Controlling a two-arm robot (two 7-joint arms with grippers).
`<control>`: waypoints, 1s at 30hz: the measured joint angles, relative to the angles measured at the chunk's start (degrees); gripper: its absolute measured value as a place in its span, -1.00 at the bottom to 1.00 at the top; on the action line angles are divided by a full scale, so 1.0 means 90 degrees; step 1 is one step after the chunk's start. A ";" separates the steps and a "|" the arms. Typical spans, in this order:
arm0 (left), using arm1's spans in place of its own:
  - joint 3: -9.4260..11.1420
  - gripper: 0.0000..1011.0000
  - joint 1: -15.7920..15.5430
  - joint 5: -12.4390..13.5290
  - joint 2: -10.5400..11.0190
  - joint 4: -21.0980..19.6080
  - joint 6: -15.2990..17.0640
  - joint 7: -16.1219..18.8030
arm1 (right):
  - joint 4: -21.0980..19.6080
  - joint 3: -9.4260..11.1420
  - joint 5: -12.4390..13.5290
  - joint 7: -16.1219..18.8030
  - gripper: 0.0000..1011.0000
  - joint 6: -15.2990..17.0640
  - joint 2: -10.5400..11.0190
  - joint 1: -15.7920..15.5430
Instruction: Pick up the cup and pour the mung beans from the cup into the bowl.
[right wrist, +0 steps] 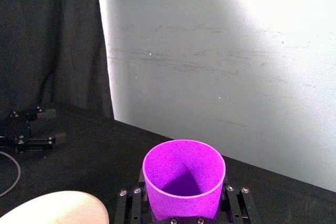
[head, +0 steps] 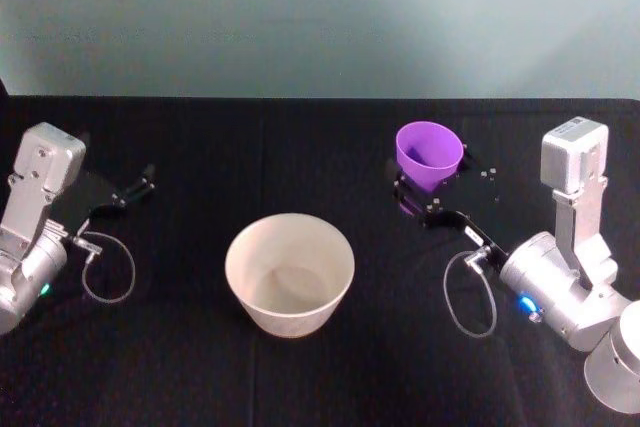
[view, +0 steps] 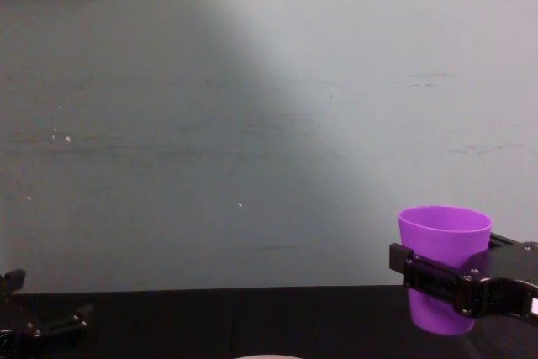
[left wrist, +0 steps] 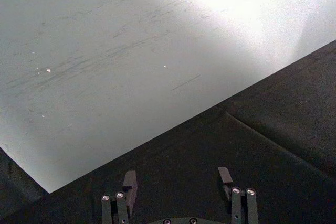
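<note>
Right pincer (head: 425, 192) pinching cup (head: 430, 152), upright between jaws; grasp done. Bowl (head: 285, 317) well apart to pincer's left, no beans visible inside. Remaining: carry over, tilt, pour. Left pincer (head: 135, 187) spread, idle beyond bowl.

Your table (head: 200, 367) is draped in black. You have the bowl (head: 290, 273) standing upright on it, midway across, toward the front.
</note>
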 joint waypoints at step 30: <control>0.0000 0.98 0.0000 0.0000 0.0000 0.0000 0.0000 0.0000 | -0.0006 -0.0042 -0.0110 0.0089 0.44 0.0007 0.0032 0.0030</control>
